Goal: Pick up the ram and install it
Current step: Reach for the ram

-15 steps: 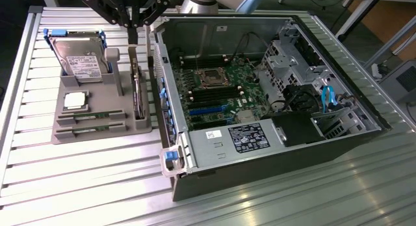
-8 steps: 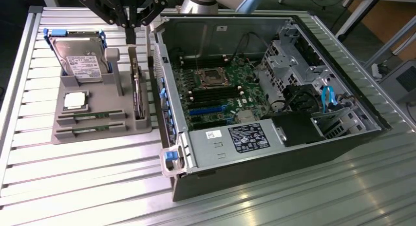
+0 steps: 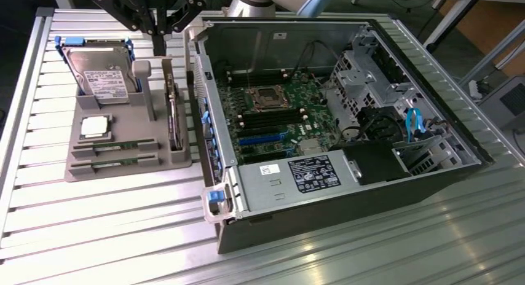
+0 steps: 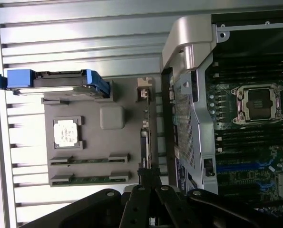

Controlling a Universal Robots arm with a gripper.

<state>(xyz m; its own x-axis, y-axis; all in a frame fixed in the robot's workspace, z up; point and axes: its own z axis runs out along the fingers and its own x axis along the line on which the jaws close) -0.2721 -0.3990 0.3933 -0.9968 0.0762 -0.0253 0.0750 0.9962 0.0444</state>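
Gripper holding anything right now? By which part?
Nothing held, as far as shows. The gripper hangs above the grey tray; both ram sticks lie in its slots.

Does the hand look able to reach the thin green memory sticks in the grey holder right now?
Likely yes: both thin green memory sticks lie uncovered in the grey holder, nothing above them; the black hand hangs over its other end.

The exterior view looks obliquely down from high above the computer case. The wrist view faces straight down, nearer, over the grey tray beside it; both show tray and motherboard.
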